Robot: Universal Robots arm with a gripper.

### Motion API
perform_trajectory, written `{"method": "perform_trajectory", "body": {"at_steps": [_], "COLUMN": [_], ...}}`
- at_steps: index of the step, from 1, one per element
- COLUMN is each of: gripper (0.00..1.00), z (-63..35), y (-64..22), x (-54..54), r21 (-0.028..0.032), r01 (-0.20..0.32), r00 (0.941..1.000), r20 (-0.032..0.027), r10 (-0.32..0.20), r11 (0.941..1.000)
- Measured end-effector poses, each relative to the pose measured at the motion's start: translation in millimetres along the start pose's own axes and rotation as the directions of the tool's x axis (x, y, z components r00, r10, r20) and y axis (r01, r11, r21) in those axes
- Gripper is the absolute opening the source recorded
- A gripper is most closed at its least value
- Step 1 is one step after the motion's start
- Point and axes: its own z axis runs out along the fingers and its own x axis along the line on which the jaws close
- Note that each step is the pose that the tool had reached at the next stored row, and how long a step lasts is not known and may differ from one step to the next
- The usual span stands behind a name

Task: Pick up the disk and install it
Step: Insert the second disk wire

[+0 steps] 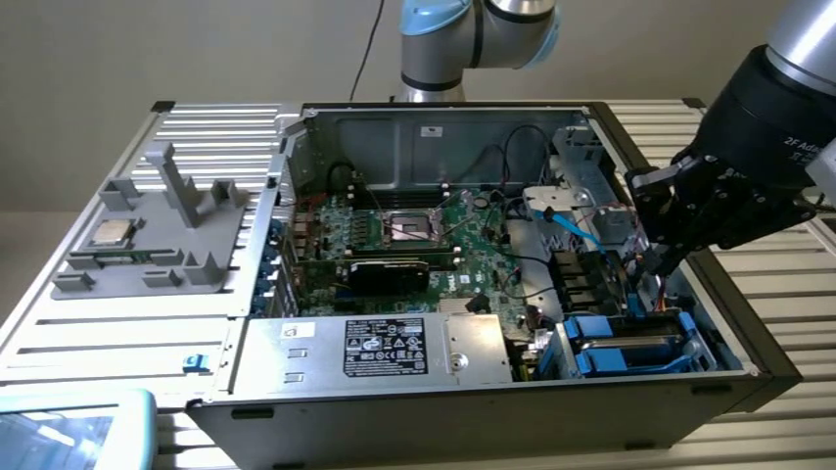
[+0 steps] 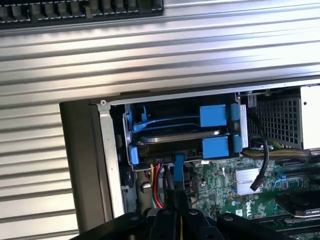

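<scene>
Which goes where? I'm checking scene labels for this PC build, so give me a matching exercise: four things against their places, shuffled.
Things:
1. disk
2. CPU chip
3. power-supply box
4. gripper

Places:
A. on the grey fixture outside the case, at the exterior view's left
B. above the case's edge at the exterior view's right
C. in the blue carrier in the case's corner bay
D. inside the case along its near wall, black label up

Pairs: 1-C, 2-A, 3-D, 4-B

the arm [image 1: 477, 29] is reaching in from the exterior view's right, its black gripper [image 1: 649, 262] hanging tilted downward, fingers drawn close together and holding nothing.
</scene>
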Motion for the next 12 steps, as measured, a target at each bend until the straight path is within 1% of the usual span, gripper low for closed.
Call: {"method": "perform_trajectory", "body": {"at_steps": [2,3,5,12], "gripper": [0.11,0.11,0.11,0.11], "z": [0.6,0.9,1.4,6.6], "y": [0.3,0.4,0.7,2.3], "x": [-2.8,-3.1,-3.4,-3.5], "r21": [0.0003,0.0001,-0.0004,-0.0034], "r01": [0.002,0.009,0.026,0.076], "r00": [1.0000,0.9999,0.9996,0.9971], "r20": [-0.0034,-0.0039,-0.0073,-0.0045], "r10": [-0.002,-0.009,-0.026,-0.077], "r11": [1.0000,1.0000,0.9997,0.9971]}}
